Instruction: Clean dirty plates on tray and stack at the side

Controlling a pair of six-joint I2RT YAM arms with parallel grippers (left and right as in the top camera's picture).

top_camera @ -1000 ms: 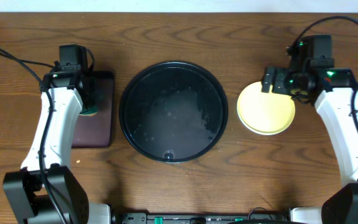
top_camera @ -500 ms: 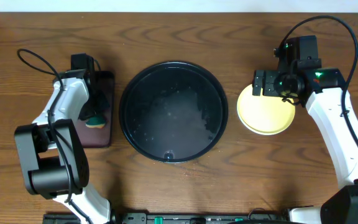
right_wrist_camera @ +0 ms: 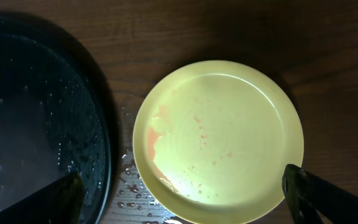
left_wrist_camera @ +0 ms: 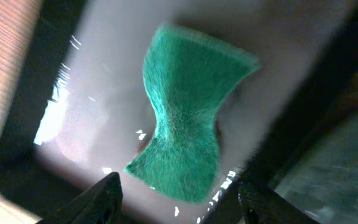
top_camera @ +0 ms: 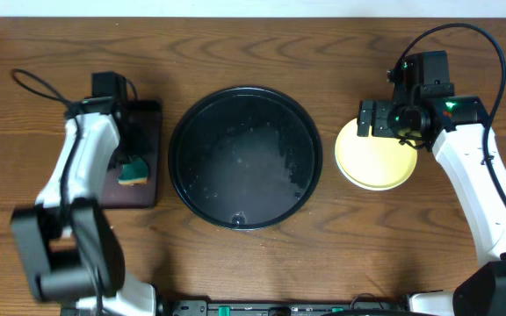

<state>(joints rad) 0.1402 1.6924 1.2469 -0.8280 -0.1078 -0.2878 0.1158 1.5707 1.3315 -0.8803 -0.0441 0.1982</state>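
Right wrist shows a round, red-smeared yellow plate (right_wrist_camera: 219, 140).

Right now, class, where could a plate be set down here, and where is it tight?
Free: inside the black tray, wet but bare; the wood beyond it; the wood in front of the yellow plate. Tight: the gap between tray and plate, and the rectangular tray holding the sponge.

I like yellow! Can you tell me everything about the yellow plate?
The yellow plate is round, pale and glossy, like plastic, with a low raised rim. It lies flat, face up, on the wooden table, just right of the black tray, a small gap between. Faint reddish smears and specks mark its left side. The right gripper is open, holding nothing.
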